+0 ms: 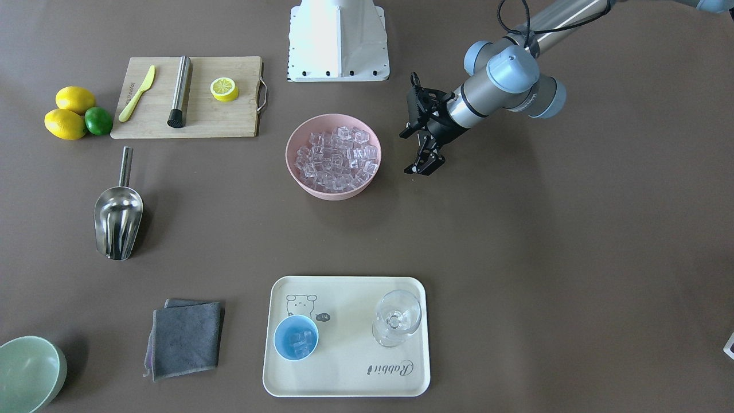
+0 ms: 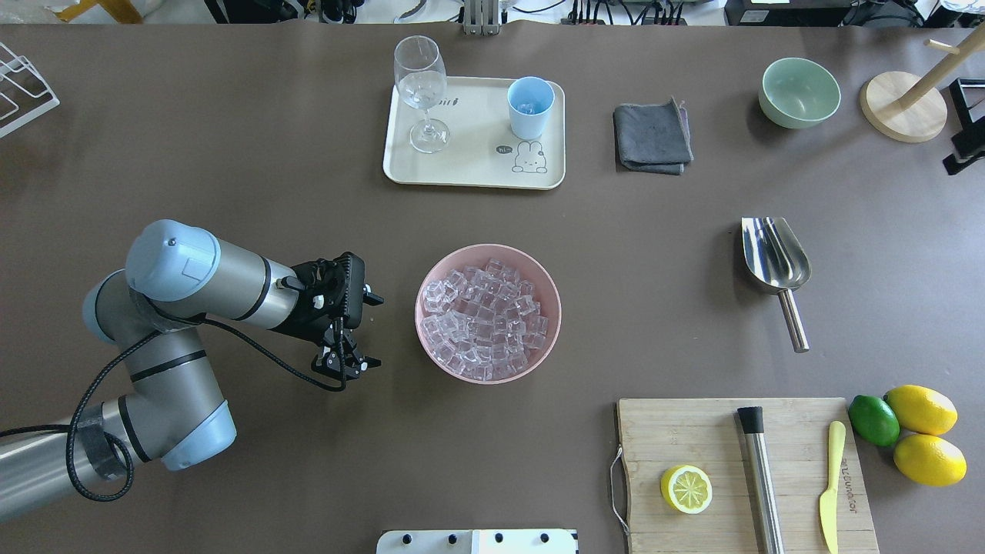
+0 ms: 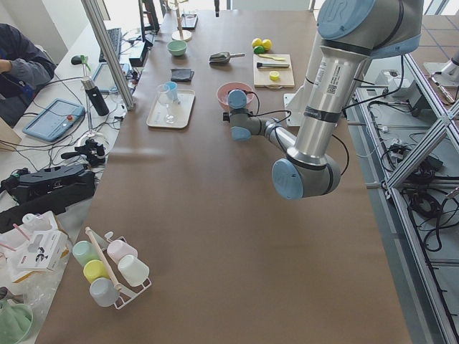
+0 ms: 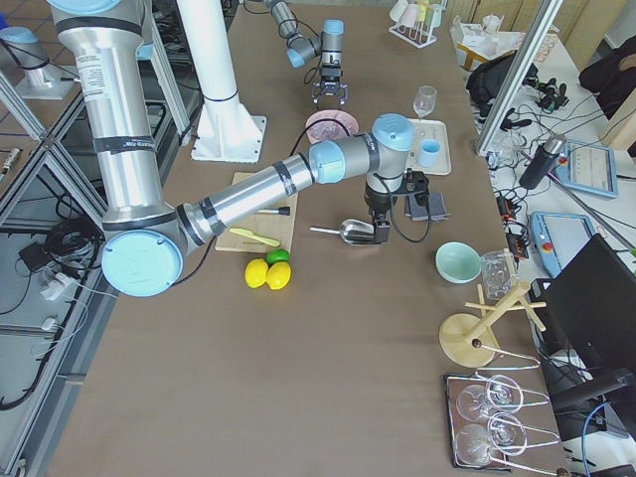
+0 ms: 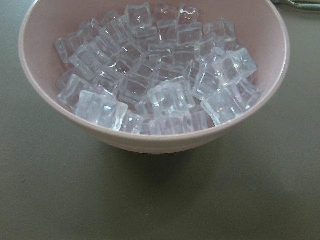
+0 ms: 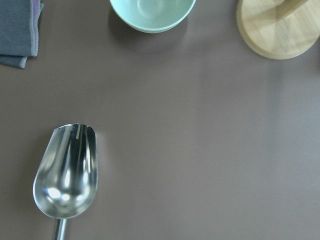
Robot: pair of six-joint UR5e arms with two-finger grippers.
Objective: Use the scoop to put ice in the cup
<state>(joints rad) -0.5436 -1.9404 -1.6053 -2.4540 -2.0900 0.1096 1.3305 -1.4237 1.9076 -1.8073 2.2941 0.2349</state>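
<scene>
The ice [image 2: 485,312] fills a pink bowl [image 2: 421,327] at the table's middle, and it shows close up in the left wrist view [image 5: 155,80]. The light-blue cup [image 2: 530,106] stands on a cream tray [image 2: 469,165] with a few cubes inside [image 1: 299,342]. The steel scoop [image 2: 776,258] lies flat and empty on the table, apart from both; it also shows in the right wrist view [image 6: 66,172]. My left gripper [image 2: 348,368] hovers open and empty beside the bowl. My right gripper [image 4: 383,237] hangs over the scoop; it is open.
A stemmed glass [image 2: 420,85] shares the tray. A grey cloth [image 2: 651,138], a green bowl [image 2: 799,92] and a wooden stand [image 2: 904,108] lie beyond the scoop. A cutting board [image 2: 692,431] holds a lemon half, a steel cylinder and a yellow knife; lemons and a lime [image 2: 873,420] lie beside it.
</scene>
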